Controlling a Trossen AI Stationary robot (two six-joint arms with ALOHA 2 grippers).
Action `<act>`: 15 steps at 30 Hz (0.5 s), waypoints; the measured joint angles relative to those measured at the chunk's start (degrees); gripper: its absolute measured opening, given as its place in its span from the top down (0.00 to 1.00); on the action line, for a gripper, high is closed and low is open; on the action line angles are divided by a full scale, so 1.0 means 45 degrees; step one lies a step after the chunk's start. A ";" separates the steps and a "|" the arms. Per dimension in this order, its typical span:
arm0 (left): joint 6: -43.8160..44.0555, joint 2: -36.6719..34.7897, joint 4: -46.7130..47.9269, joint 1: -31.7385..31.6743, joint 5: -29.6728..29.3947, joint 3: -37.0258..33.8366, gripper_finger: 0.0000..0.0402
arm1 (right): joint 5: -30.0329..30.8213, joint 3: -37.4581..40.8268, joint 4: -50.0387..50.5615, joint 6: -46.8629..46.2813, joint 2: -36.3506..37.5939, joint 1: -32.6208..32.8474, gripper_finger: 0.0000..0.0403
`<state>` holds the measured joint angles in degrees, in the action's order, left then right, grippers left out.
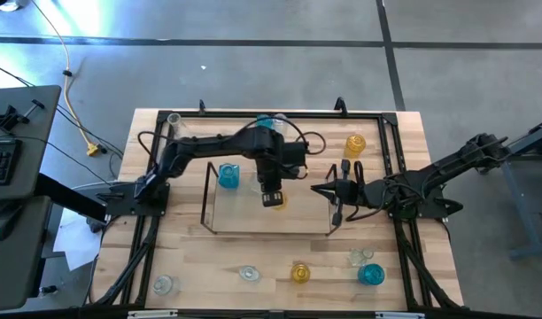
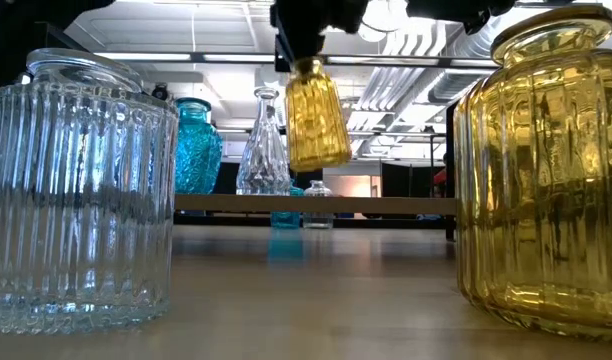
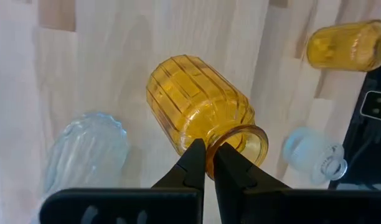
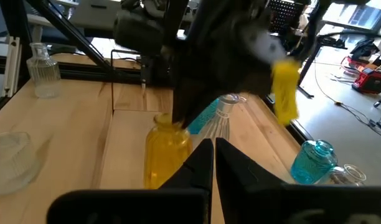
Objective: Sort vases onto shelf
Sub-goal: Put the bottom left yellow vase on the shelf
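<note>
Left gripper clamped on the rim of an amber vase, which hangs clear of the table above the middle of the shelf; in the low view this held vase sits well above the wood surface. Right gripper fingers pressed together with nothing between them, resting just beside the shelf's right end piece, pointing toward the held vase.

On the shelf: a blue vase near the left end. The low view shows a second blue vase and a clear faceted vase beside one another; whether the clear one is on the shelf cannot be told.

Along the table's far edge: a clear vase at the left and an amber vase at the right. Along the near edge, well apart from one another: clear vases, an amber vase, and a blue vase touching or just beside a small clear one.

The shelf's right half is bare wood, as is the table strip between shelf and near-edge row.
</note>
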<state>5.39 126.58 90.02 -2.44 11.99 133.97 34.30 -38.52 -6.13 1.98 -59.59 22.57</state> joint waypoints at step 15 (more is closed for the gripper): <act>0.0019 0.0322 -0.0082 -0.0013 0.0530 0.0000 0.96 | 0.0000 0.0000 0.0024 0.0000 0.0005 0.0000 1.00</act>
<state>5.48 128.03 89.65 -2.50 14.37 133.97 34.30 -38.52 -6.02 1.98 -59.57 22.57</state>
